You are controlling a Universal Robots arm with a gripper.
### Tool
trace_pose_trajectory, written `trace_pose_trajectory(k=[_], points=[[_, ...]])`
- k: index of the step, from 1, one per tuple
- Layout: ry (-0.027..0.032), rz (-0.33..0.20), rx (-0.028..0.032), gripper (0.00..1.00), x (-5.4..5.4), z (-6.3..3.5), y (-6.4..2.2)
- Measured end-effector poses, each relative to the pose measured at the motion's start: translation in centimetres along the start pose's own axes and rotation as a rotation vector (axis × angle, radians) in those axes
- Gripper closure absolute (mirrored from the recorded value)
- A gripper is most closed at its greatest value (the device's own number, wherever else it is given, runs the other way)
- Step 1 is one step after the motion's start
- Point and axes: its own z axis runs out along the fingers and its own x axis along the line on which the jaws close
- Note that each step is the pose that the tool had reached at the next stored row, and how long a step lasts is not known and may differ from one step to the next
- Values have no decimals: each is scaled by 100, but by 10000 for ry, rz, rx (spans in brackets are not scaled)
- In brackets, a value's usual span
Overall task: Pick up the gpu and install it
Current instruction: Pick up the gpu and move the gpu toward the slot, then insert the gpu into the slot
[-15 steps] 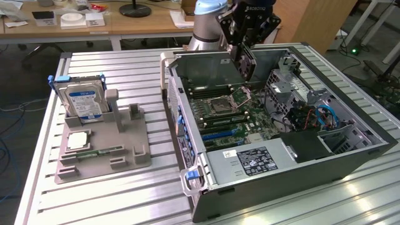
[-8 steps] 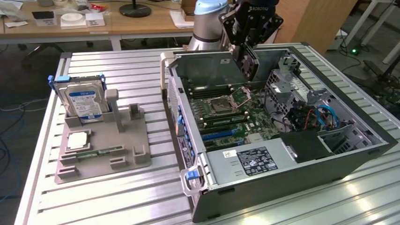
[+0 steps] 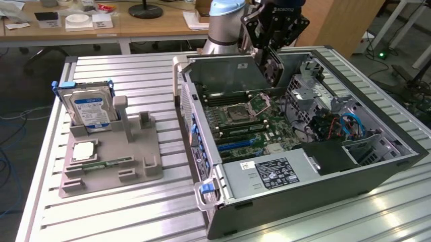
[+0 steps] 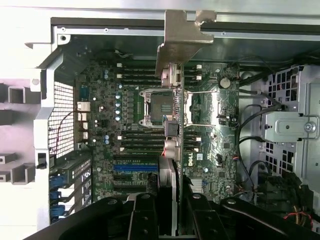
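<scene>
Jaws clamped narrowly on the gpu (image 3: 271, 68), held edge-on above the far end of an open computer case (image 3: 303, 201) on the worktop (image 3: 135, 212); the wrist view reads "Dell" on the motherboard (image 4: 100, 150) beneath, while the exterior view's left shows a blue-labelled hard drive (image 3: 91, 111).

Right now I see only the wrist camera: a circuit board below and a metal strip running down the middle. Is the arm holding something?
Observer: Yes. Seen from outside, the gripper holds the gpu on edge, hanging above the open computer case.
Operator: Is it plugged in yet?
Observer: It seems not. Its lower edge looks clear of the motherboard.
Operator: Is anything beside the case?
Observer: On the exterior view's left, a grey holder carries a hard drive with a blue label, standing upright.
</scene>
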Motion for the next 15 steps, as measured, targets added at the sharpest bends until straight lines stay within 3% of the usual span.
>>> trace_pose_trajectory(k=[15], points=[[0,-7,-1,73,-18,1,0]])
